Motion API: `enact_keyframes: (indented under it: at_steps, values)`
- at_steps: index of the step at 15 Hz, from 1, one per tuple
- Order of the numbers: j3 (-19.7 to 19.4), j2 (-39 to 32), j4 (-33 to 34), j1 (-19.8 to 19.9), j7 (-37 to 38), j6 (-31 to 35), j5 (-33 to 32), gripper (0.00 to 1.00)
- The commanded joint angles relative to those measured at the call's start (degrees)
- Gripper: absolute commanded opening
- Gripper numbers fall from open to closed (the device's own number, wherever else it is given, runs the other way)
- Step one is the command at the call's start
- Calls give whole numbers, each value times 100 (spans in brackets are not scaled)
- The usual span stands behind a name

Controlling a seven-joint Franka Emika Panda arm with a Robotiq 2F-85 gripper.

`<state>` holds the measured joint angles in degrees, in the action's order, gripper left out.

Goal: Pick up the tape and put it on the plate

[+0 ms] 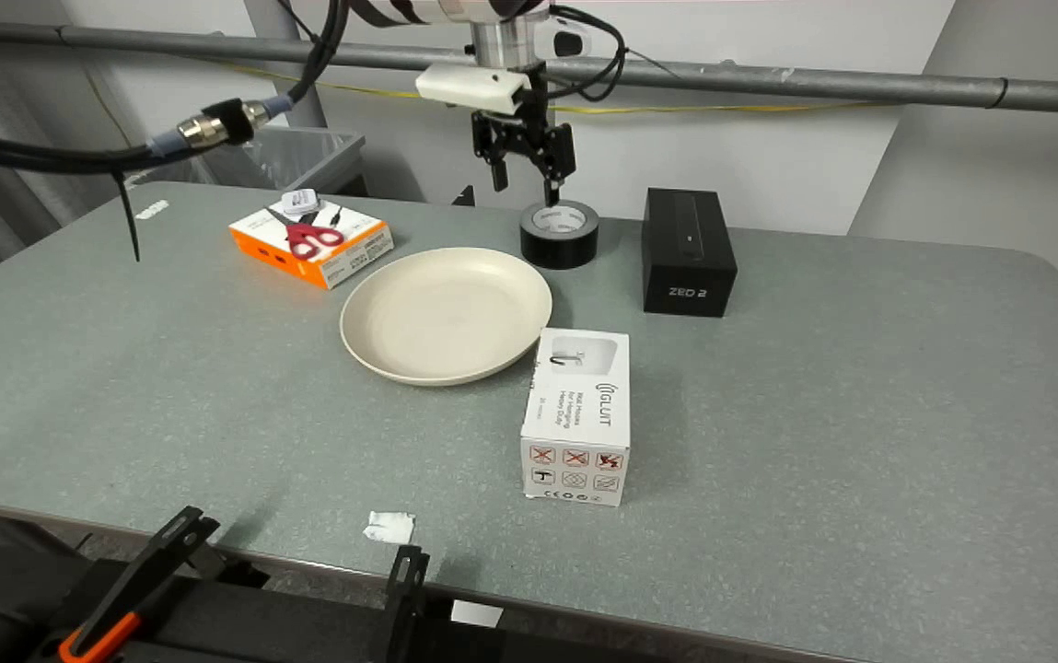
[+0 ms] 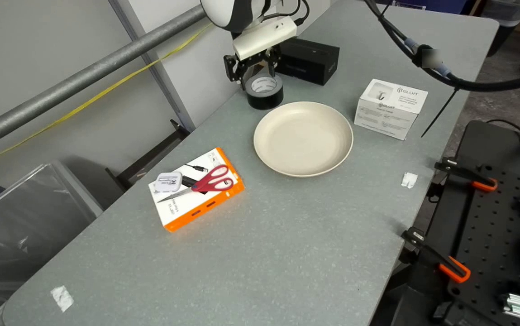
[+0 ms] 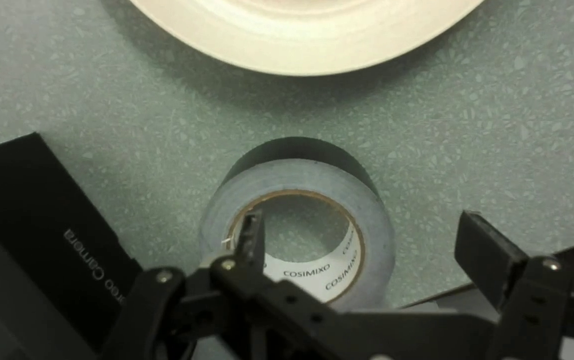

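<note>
Where an orange-and-white box (image 1: 344, 264) lies flat on the worktop (image 1: 860, 442), at 10 o'clock from the plate (image 1: 444, 318) as seen in an exterior view, it bears red-handled scissors (image 1: 315, 237) and a small white case (image 1: 299, 202), the case set towards its far edge. Further right, a white scrap (image 1: 389, 527) lies close to the worktop's near edge, between the plate's 6 and 7 o'clock. Observed next: the plate, cream, round and shallow, sitting level. The end effector (image 1: 526, 184) hangs at about 1 o'clock from it, fingers spread well apart. The tape (image 1: 559, 243), black with a greyish top face, rests flat on the worktop at 2 o'clock from the plate, near the rim and apart from it. In the wrist view, one finger overlaps the 9 o'clock side of its opening; the opposing finger stands outside, toward 3 o'clock. Contact with the tape cannot be determined. At 4 o'clock, just beside the plate, stands a white carton (image 1: 575, 414) printed with hook artwork. Rightmost, a black box (image 1: 690, 253) marked ZED 2 lies at the tape's 3 o'clock, apart from it.
</note>
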<state>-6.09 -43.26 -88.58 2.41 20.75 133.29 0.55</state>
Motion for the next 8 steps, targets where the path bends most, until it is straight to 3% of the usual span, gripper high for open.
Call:
enact_keyframes:
  at_steps: [1,4,5,6,8]
  values:
    - [-170,-666,598,-187,456,248,69,100]
    - [-202,-984,897,-270,661,363,86,100]
    - [-209,-1057,972,-292,704,366,85,75]
    - [-226,-1088,1022,-314,729,367,79,74]
    - [-224,-1104,1098,-309,731,381,102,58]
